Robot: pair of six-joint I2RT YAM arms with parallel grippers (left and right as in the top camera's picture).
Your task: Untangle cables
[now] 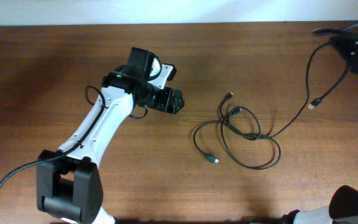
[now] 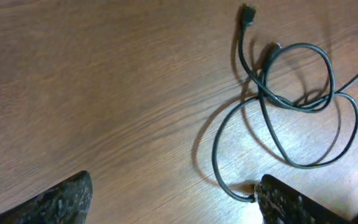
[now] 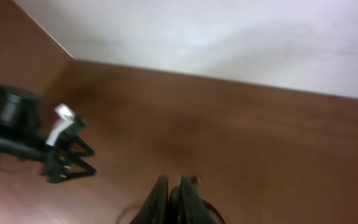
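Note:
Two thin black cables (image 1: pixel 248 134) lie tangled in loops right of the table's middle, with one plug (image 1: pixel 229 96) at the top and another (image 1: pixel 213 160) at the lower left. My left gripper (image 1: pixel 176 101) hovers left of them, open with nothing between its fingers. In the left wrist view the tangle (image 2: pixel 294 99) lies ahead of the gripper (image 2: pixel 173 205), and a cable end shows beside the right finger (image 2: pixel 291 202). One cable runs up to my right gripper (image 1: pixel 353 48) at the far right, which is shut on it; its yellowish plug (image 1: pixel 316 103) hangs below. The fingers of the right gripper (image 3: pixel 174 183) are pressed together.
The white wall borders the table's far edge (image 1: pixel 179 23). The left arm's base (image 1: pixel 67 186) stands at the front left, and part of the right arm (image 1: pixel 353 205) shows at the front right. Bare brown wood lies between my left gripper and the cables.

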